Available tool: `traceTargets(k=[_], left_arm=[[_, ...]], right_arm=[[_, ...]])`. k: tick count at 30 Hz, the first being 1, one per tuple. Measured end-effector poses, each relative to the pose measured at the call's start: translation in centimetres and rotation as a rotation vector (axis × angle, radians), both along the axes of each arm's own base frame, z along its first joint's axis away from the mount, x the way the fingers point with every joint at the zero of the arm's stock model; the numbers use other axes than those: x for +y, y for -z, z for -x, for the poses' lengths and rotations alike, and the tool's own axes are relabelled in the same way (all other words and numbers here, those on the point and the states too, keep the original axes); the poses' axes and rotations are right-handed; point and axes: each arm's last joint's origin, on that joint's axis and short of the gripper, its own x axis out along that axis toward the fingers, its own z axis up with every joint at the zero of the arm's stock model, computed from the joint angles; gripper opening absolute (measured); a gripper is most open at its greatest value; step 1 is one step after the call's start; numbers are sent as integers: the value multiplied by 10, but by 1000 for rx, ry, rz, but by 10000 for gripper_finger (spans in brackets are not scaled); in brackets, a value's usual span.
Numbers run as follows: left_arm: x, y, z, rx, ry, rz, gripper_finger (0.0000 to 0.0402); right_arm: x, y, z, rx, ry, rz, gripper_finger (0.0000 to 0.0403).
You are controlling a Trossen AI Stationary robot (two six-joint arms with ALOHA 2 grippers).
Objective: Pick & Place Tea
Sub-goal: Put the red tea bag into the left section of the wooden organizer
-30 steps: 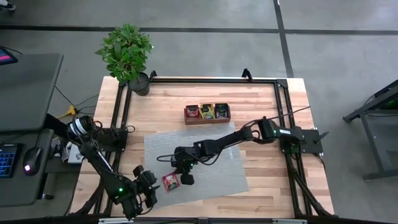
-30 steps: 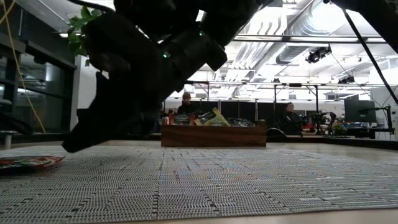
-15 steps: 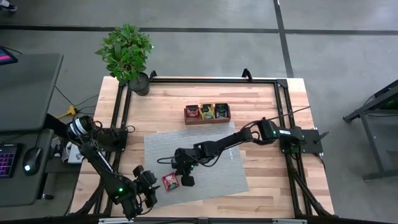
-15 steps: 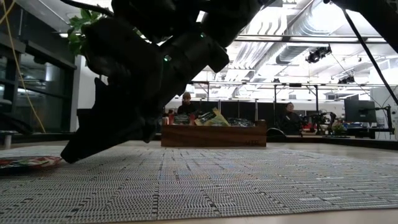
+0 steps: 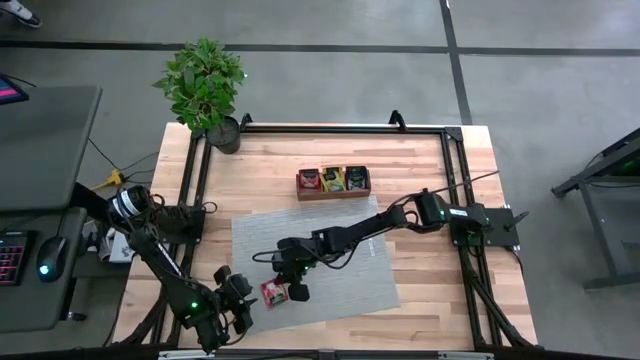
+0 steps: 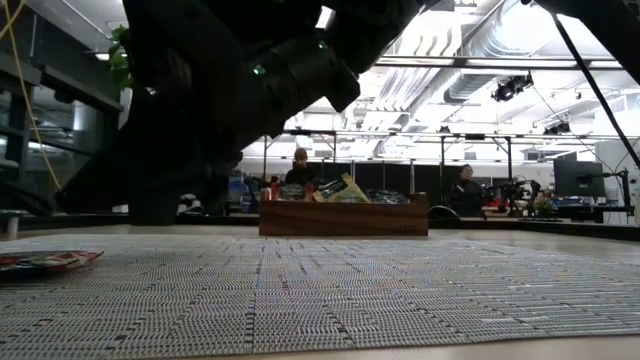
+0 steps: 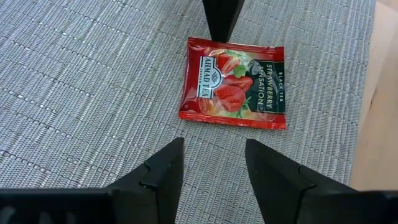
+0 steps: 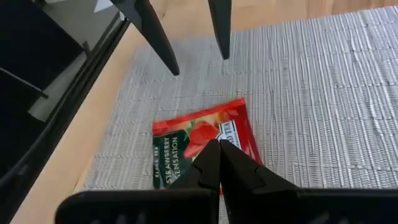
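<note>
A red strawberry tea sachet (image 5: 273, 292) lies flat near the near-left corner of the grey mat (image 5: 345, 245). It shows in the left wrist view (image 7: 233, 92), the right wrist view (image 8: 180, 149) and, edge-on, the low view (image 6: 45, 262). My right gripper (image 5: 298, 288) is shut, its fingertips (image 8: 219, 155) over the sachet's far-right side. My left gripper (image 5: 240, 305) is open at the mat's near-left corner, fingers (image 7: 214, 163) pointing at the sachet a short way off. More sachets stand in the wooden tray (image 5: 333, 192). My right gripper comes at the sachet from above, slanting from the table's right. Its shut tips (image 7: 222, 25) stand at the sachet's edge (image 7: 224, 42). I cannot tell whether they touch it. The sachet lies flat on the mat.
The wooden tray (image 6: 345, 218) sits just beyond the mat's far edge. A potted plant (image 5: 205, 90) stands at the table's far-left corner. A black frame rail (image 5: 330, 128) runs around the tabletop. People sit in the room behind.
My right gripper has tipped from a steeper slant toward the sachet to a flatter one, and its tips have moved up and to the left in the low view. The sachet has stayed where it was.
</note>
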Motion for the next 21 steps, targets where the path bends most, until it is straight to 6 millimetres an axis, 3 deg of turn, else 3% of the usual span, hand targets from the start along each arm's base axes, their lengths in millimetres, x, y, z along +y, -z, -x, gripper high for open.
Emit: traceTargets(k=[21], left_arm=[[0,0,0,2,6,-4,169]], right_arm=[[3,24,6,114,41,41,0]])
